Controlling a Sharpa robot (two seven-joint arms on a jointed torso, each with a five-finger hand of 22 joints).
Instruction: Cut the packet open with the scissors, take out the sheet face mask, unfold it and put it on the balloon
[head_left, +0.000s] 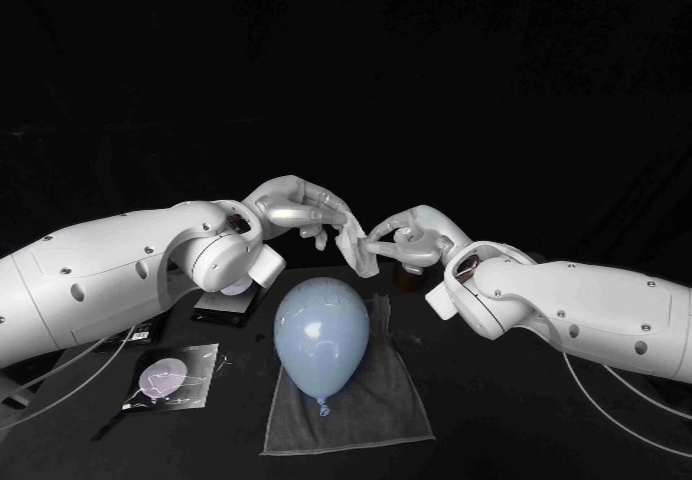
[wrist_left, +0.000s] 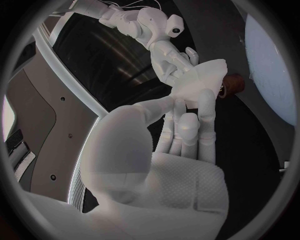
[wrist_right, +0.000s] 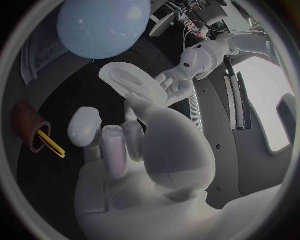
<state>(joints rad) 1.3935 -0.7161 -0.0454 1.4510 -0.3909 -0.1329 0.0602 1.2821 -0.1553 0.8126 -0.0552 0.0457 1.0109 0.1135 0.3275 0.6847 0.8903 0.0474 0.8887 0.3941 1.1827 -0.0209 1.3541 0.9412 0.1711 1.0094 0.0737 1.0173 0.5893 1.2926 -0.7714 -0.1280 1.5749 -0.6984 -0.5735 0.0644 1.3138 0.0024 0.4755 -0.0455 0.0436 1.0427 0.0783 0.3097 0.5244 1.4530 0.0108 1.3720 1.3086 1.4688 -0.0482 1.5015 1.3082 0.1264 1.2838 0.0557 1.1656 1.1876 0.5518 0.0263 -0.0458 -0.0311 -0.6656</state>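
Black all round, the room falls away behind a black surface (head_left: 490, 420). Close to its near edge, at the middle, a grey folded cloth towel (head_left: 382, 400) lies flat. A pale blue rubber balloon (head_left: 320, 335) rests lengthwise on the towel, its knotted neck toward the near edge and its rounded end toward the far edge.

Toward the left edge, just beside the towel but apart from it, lies a flat glossy printed packet (head_left: 176, 378) with a pale oval picture on it. Whether it is cut open cannot be told. Farther back on that side, a small dark boxy object (head_left: 228, 308) sits partly hidden under the left arm.

Beyond the balloon's rounded end, right of the middle, a brown cylindrical cup (wrist_right: 28, 127) shows in the right wrist view, with a yellow handle-like strip (wrist_right: 51, 144) sticking out of its mouth.

Farthest back and raised off the surface, the two hands meet above the balloon's far end. Between them hangs the white folded sheet face mask (head_left: 353, 252), clear of the balloon. The left hand (head_left: 296, 215) pinches its upper part, fingers laid straight along the sheet with the thumb against it, as its own wrist view shows. The right hand (head_left: 411, 235) grips the opposite edge with fingers curled in.
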